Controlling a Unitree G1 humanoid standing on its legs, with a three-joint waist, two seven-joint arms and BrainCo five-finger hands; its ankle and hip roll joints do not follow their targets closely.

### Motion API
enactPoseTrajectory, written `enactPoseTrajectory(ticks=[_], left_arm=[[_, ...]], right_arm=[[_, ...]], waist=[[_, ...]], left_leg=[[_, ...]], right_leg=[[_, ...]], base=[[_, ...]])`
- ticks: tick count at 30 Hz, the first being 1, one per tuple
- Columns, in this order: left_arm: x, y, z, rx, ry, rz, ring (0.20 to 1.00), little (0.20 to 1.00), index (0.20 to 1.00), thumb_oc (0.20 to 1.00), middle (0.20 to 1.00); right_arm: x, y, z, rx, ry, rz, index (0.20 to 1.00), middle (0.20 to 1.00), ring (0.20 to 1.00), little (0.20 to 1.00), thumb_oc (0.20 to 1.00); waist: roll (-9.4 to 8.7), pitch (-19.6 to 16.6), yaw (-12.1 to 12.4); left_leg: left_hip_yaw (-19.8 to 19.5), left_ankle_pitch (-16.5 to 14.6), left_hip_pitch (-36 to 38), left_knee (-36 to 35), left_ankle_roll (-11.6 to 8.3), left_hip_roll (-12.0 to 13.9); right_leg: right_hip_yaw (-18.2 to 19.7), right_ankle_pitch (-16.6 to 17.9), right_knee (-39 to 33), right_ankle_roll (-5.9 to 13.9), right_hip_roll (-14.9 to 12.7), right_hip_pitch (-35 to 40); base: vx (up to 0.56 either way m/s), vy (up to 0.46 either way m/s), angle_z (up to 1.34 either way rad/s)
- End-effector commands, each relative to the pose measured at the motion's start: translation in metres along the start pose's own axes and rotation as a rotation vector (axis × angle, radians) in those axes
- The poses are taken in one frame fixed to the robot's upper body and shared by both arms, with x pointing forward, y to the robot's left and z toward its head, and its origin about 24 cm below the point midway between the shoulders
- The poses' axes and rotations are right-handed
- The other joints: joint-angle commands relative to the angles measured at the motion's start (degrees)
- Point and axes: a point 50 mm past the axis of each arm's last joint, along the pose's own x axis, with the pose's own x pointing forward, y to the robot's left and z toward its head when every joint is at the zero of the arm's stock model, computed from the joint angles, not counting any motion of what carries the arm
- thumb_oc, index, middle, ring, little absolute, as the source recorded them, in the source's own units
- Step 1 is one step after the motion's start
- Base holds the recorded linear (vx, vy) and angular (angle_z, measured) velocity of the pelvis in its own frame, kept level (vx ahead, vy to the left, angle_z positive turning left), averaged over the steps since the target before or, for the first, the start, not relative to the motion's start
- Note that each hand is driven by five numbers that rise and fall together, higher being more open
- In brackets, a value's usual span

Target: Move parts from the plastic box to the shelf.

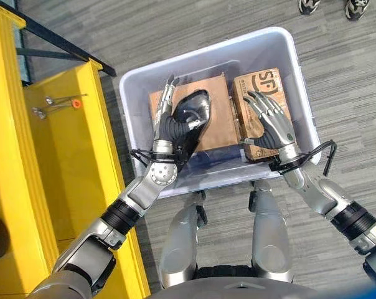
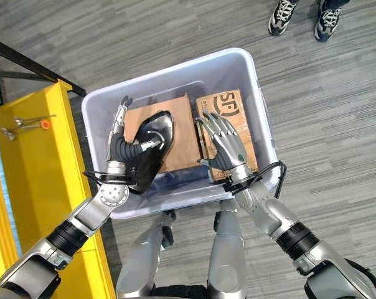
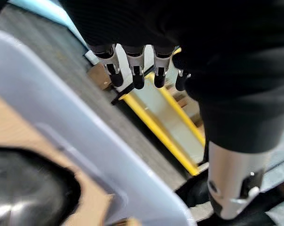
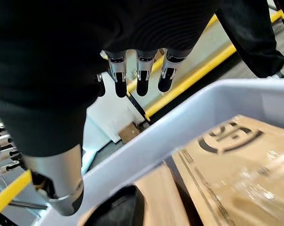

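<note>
Grey striped floor (image 1: 175, 25) lies under a pale plastic box (image 1: 272, 37) beside a yellow shelf (image 1: 94, 124). From the head, two brown cardboard parcels (image 1: 266, 93) and a shiny black curved part (image 1: 197, 109) sit inside the box. Left hand (image 1: 169, 121) and right hand (image 1: 272, 124) hover above them, fingers spread. Each wrist view shows fingers (image 3: 135, 70) straight, holding nothing.
</note>
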Motion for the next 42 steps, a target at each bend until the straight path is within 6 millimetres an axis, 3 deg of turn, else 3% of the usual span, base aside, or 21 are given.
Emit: enactPoseTrajectory(ticks=[1,6,14,20,24,35,42], left_arm=[[0.003,0.012,-0.004,0.048,0.008,0.064,1.000,1.000,1.000,1.000,1.000],[0.014,0.027,-0.038,0.176,0.182,0.244,1.000,1.000,1.000,1.000,1.000],[0.011,0.042,-0.056,0.313,0.261,0.370,1.000,1.000,1.000,1.000,1.000],[0.014,0.042,-0.063,0.418,0.262,0.276,1.000,1.000,1.000,1.000,1.000],[0.012,0.031,-0.073,0.430,0.319,0.168,1.000,1.000,1.000,1.000,1.000],[0.013,0.027,-0.085,0.417,0.418,0.161,1.000,1.000,1.000,1.000,1.000],[-0.010,0.032,-0.111,0.307,0.638,0.280,1.000,1.000,1.000,1.000,1.000]], right_arm=[[0.015,-0.010,0.019,0.031,-0.111,-0.061,1.000,1.000,1.000,1.000,1.000],[0.022,-0.008,0.021,0.035,-0.096,-0.078,1.000,1.000,1.000,1.000,1.000],[0.024,-0.011,0.020,0.034,-0.066,-0.091,1.000,1.000,1.000,1.000,1.000],[0.027,-0.011,0.020,0.037,-0.063,-0.088,1.000,1.000,1.000,1.000,1.000],[0.029,-0.012,0.017,0.035,-0.052,-0.070,1.000,1.000,1.000,1.000,1.000],[0.035,-0.012,0.017,0.024,-0.044,-0.067,1.000,1.000,1.000,1.000,1.000],[0.036,-0.007,0.017,0.013,-0.028,-0.087,1.000,1.000,1.000,1.000,1.000]], waist=[[-2.22,-1.87,0.17],[-4.35,-1.87,-0.16],[-5.12,-1.87,0.57],[-4.97,-1.87,0.58],[-5.12,-1.87,-0.39],[-5.57,-1.87,-0.96],[-5.88,-1.87,-0.71]], left_leg=[[-0.28,0.70,-5.52,6.44,-0.41,1.14],[0.03,0.87,-9.82,8.34,-0.51,1.24],[-0.25,1.18,-13.82,8.96,-0.47,0.59],[-0.16,1.23,-16.57,9.86,-0.50,-0.04],[0.52,1.28,-18.72,10.57,-0.54,-0.14],[0.90,1.47,-21.51,11.41,-0.59,0.00],[0.68,1.52,-23.30,11.87,-0.52,-0.03]], right_leg=[[0.26,-5.53,5.94,0.83,0.18,0.75],[0.55,-4.63,6.15,0.72,0.68,-2.69],[0.13,-3.99,6.29,0.99,0.71,-6.06],[-0.14,-3.45,6.47,1.21,0.28,-8.31],[0.28,-2.83,6.53,1.34,0.21,-10.47],[0.48,-2.38,6.90,1.27,0.48,-13.21],[0.23,-2.12,6.75,1.32,0.46,-14.72]], base=[[0.00,0.000,0.00],[0.00,0.000,0.00],[0.00,0.000,0.00],[-0.01,0.025,0.04],[0.02,0.051,-0.06],[0.00,0.001,0.00],[0.00,-0.017,0.00]])
